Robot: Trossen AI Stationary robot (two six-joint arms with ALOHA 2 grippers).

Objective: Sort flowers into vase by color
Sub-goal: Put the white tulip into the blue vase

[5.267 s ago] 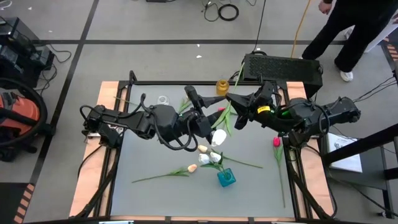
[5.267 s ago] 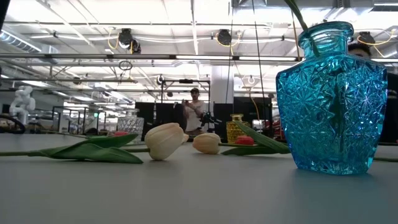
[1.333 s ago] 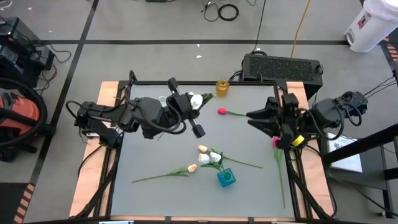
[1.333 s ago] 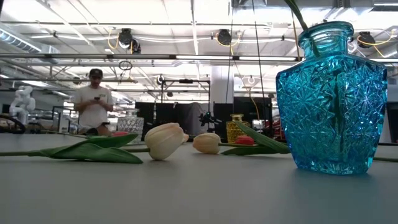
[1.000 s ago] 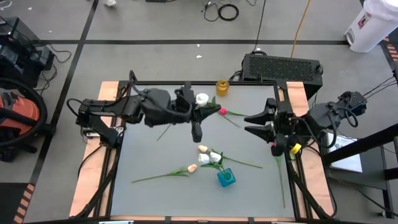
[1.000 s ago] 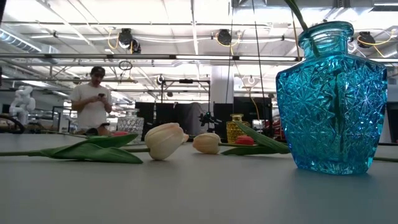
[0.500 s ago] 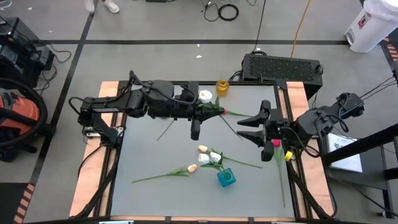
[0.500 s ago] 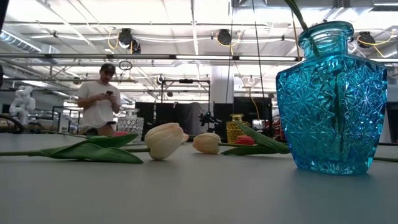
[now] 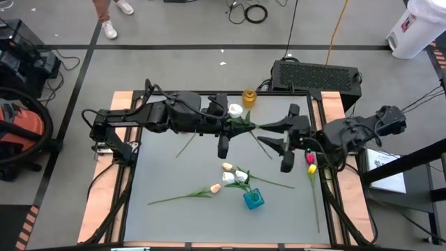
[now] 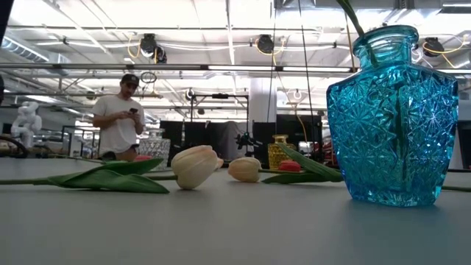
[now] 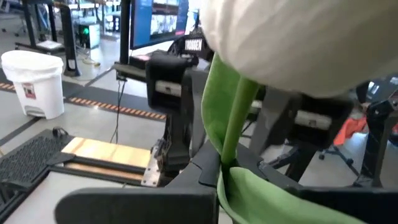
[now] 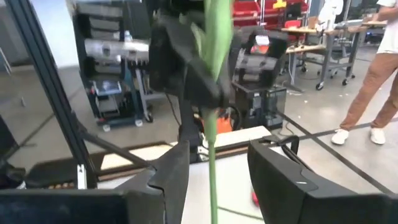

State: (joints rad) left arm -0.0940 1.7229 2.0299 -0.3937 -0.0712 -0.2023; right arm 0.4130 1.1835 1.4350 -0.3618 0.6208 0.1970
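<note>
Left fingers point(image 9: 228, 127) clamped on white tulip point(image 9: 235, 110), stem between spread right fingers point(image 9: 274, 134)

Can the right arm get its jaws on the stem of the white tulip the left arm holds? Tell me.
Probably yes. The right gripper is open, and in its wrist view the stem hangs between the jaws. The left gripper holds the white tulip higher up.

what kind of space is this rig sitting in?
Likely a robotics lab or industrial workshop. The low view shows a high ceiling with exposed ducts and strip lights and a person standing among metal racks. The high view shows a concrete floor with taped lines and loose cables.
</note>
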